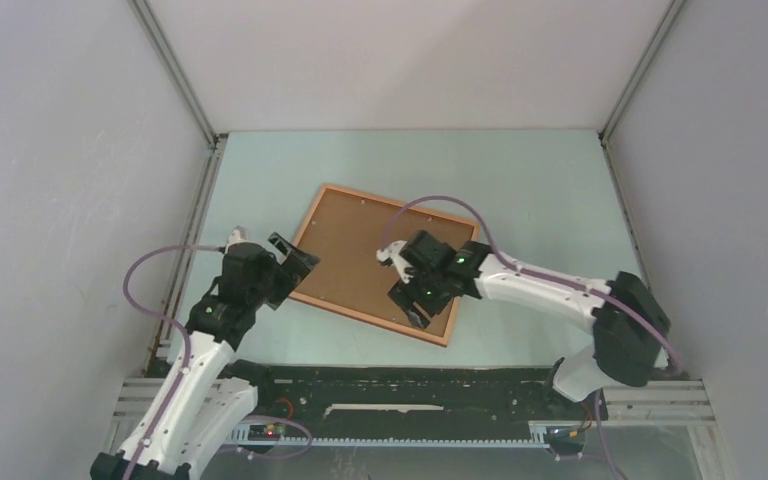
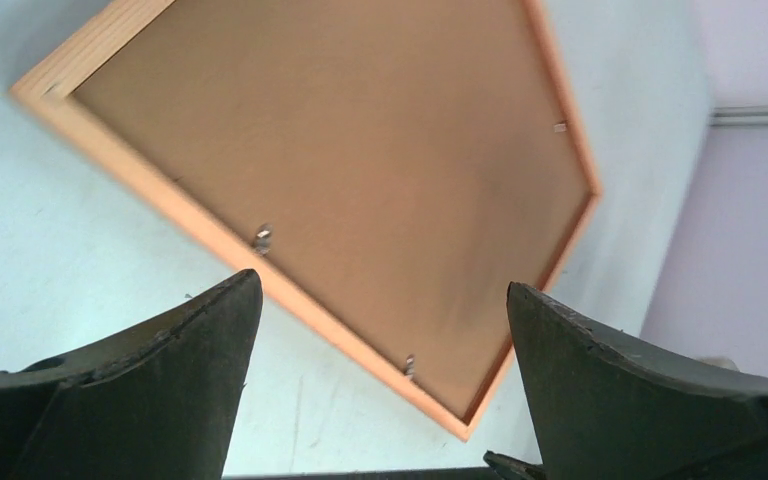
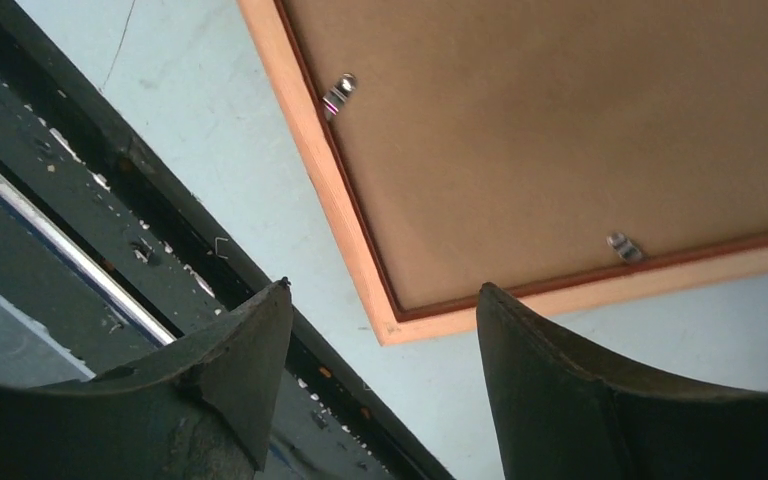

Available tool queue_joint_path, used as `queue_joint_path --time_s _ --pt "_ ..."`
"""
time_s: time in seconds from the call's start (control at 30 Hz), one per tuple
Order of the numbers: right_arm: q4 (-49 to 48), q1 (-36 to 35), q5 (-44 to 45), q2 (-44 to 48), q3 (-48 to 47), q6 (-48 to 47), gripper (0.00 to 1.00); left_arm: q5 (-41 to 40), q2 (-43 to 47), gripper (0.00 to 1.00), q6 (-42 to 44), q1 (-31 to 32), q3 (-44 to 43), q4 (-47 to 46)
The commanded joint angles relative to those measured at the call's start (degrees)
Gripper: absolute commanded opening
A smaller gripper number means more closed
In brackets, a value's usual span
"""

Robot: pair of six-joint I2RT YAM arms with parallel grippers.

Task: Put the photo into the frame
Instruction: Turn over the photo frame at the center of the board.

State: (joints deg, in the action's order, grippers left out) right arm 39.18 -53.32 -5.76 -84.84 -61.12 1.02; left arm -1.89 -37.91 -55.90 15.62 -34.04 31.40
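**No Legible Writing**

No word, number, label or brand mark can be read in any view: not on the orange-rimmed rectangular wooden frame (image 1: 360, 314), its plain brown backing board (image 1: 345, 245), or the pale surface (image 1: 540, 180).

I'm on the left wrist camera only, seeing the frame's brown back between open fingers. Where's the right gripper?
Observer: In the top view, the right gripper hangs over the frame's nearest corner.
Operator: Holding anything?
Observer: No. Its wrist view shows open, empty jaws above that corner.
Operator: Any photo lying loose?
Observer: None shows in any view; the backing board fills the frame.
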Motion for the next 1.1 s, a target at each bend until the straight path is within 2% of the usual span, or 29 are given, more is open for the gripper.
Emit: queue_joint_path --time_s 0.0,0.13,0.3,0.47,0.83,0.9,1.0,1.07 --pt "7.6 -4.1 4.4 -7.8 -7.5 -5.1 0.75 7.7 -5.9 1.0 -1.1 -5.1 -2.1 9.3" --pt "11.4 -7.6 9.0 -15.6 -12.8 -4.3 0.75 9.2 -9.9 1.0 -0.5 -6.7 -2.5 10.7" --pt "13.9 -9.7 11.3 -23.4 -17.7 -3.6 0.66 8.6 -8.2 1.0 -2.0 -6.9 -0.6 9.6" --pt "14.7 -11.0 13.1 -27.0 -20.1 -3.5 0.53 6.7 -4.5 1.0 -1.8 -7.2 -0.3 10.3" --pt "14.1 -14.0 14.1 -30.9 -20.9 -2.3 0.33 4.2 -2.3 1.0 -6.1 -7.4 -0.1 14.7" --pt "13.2 -14.2 13.8 -30.7 -20.4 -1.7 0.23 4.0 -2.1 1.0 -7.6 -7.5 0.5 14.9" --pt "11.5 -14.4 15.9 -29.0 -19.6 -1.2 0.0 5.1 -2.1 1.0 -9.9 -8.0 2.0 14.3" --pt "9.3 -14.3 16.7 -26.0 -18.6 -1.2 0.0 8.4 -2.4 1.0 -10.6 -8.1 3.5 11.6"
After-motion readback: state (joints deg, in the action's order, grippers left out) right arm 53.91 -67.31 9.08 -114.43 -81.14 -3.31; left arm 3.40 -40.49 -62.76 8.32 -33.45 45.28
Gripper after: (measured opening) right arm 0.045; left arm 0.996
